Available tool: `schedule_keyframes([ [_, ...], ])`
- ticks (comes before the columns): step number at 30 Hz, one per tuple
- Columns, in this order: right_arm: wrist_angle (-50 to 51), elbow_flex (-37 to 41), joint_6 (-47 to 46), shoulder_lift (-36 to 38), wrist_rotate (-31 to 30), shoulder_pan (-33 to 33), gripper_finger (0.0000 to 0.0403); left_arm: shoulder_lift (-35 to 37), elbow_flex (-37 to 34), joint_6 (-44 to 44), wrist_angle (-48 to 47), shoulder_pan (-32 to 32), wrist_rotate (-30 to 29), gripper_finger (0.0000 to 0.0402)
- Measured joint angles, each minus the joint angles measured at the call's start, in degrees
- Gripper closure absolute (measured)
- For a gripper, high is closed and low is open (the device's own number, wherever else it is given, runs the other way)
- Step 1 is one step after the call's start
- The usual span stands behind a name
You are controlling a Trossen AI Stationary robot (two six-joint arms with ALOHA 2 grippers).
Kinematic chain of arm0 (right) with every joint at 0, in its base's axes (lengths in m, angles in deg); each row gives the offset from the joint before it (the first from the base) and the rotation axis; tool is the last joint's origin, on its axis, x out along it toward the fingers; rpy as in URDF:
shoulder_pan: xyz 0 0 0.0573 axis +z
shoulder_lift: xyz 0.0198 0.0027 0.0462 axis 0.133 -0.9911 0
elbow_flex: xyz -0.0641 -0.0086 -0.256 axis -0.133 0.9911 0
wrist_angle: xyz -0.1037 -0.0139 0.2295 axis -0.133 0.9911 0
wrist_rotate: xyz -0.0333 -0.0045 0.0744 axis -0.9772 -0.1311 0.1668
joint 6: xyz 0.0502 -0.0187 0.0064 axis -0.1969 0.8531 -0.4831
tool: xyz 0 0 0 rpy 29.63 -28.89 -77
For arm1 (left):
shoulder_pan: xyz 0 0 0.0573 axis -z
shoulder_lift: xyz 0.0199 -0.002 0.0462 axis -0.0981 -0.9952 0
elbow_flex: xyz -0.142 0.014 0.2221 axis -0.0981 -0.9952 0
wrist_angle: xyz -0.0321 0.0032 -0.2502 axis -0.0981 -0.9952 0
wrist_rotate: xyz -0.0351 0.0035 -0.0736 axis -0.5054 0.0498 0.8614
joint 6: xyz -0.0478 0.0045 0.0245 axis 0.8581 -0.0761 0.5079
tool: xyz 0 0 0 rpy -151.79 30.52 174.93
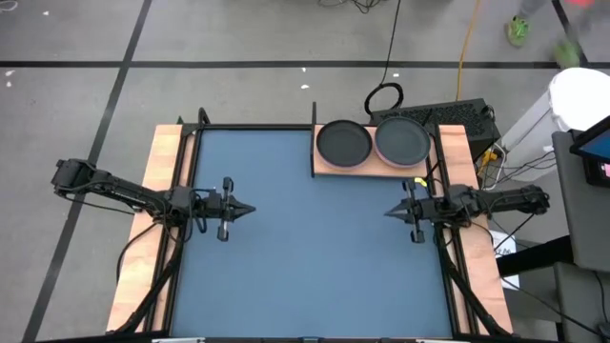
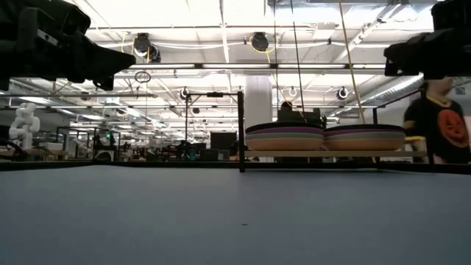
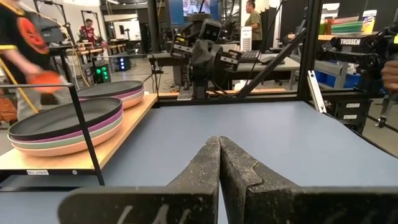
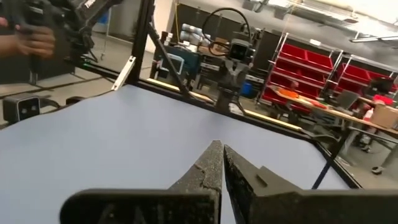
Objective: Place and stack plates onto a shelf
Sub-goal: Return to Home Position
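Spanning the table (image 1: 164, 162), blue mat (image 1: 315, 248), stacked plates (image 1: 343, 143) on shelf (image 1: 376, 171), workshop (image 2: 184, 110) behind.

An open robotics lab: ceiling strip lights (image 2: 184, 29), red parts bins (image 4: 303, 67), white robot (image 2: 24, 121).

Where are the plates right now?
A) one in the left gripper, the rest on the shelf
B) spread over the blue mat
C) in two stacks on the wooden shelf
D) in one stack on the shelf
C: the high view shows one plate stack beside a second stack on the wooden shelf, each with a dark plate on top.
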Motion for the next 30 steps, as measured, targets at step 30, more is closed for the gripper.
schedule_keyframes([
  [30,-0.46,0.00,-1.82,-0.60,1.28,-9.14,0.0403,0.00,0.00,-1.11,0.00,-0.09,-0.46,0.0398],
])
